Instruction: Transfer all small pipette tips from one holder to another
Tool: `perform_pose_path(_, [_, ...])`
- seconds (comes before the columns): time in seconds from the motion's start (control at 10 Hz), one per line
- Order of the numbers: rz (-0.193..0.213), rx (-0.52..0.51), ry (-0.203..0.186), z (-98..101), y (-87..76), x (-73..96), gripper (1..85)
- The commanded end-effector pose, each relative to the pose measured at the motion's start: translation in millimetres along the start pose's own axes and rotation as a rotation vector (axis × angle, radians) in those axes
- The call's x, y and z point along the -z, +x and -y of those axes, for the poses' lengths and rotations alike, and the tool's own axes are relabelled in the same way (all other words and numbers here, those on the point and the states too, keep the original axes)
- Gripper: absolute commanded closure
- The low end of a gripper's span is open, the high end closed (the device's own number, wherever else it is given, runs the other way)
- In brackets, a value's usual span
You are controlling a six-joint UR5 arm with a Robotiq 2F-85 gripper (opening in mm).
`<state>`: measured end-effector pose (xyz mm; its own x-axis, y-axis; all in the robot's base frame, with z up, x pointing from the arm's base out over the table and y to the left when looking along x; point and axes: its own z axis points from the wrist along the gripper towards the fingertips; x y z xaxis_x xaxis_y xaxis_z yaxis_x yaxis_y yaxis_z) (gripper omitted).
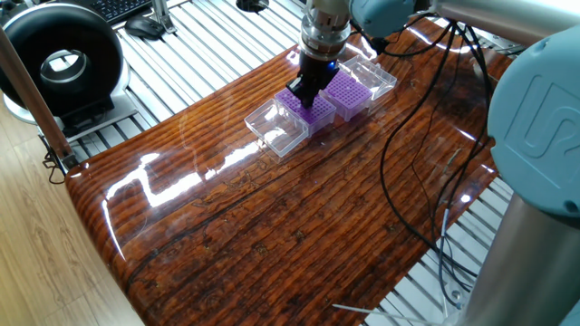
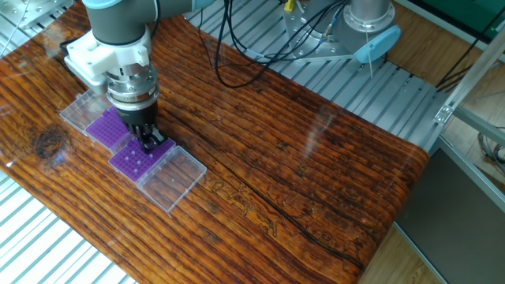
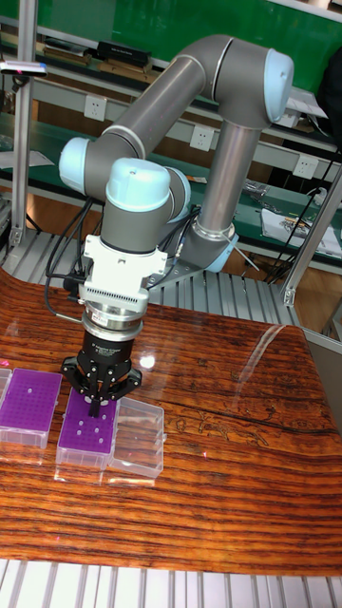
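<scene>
**Glossy wood on a slatted metal frame**

The table (image 1: 272,235) was dark, striped wood with a high gloss that threw back white streaks of overhead light. Grey metal slats (image 2: 379,87) bordered it. Pale wooden floor (image 1: 36,235) lay below one edge. Well away from the pincer (image 1: 306,94) stood a black ring-shaped device (image 1: 59,63) and a keyboard (image 1: 122,9). In the tall fixed view, a green wall panel (image 3: 142,28) and shelving (image 3: 294,142) rose behind.
</scene>
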<state>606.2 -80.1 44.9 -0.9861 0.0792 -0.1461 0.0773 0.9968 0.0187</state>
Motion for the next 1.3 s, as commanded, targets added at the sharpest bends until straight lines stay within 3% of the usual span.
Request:
perform_pose_path(0.0, [-0.014, 0.0, -0.005, -1.8, 3.3, 1.7, 79.7])
perform_pose_path(0.2, [-0.022, 0.031, -0.023, -3.1, 3.5, 0.9, 67.0])
perform_pose_path(0.3, [-0.022, 0.044, -0.029, -1.7, 3.1, 0.3, 65.0])
perform_pose_path(1.2, [-0.022, 0.039, -0.05, -3.3, 3.5, -0.8, 66.7])
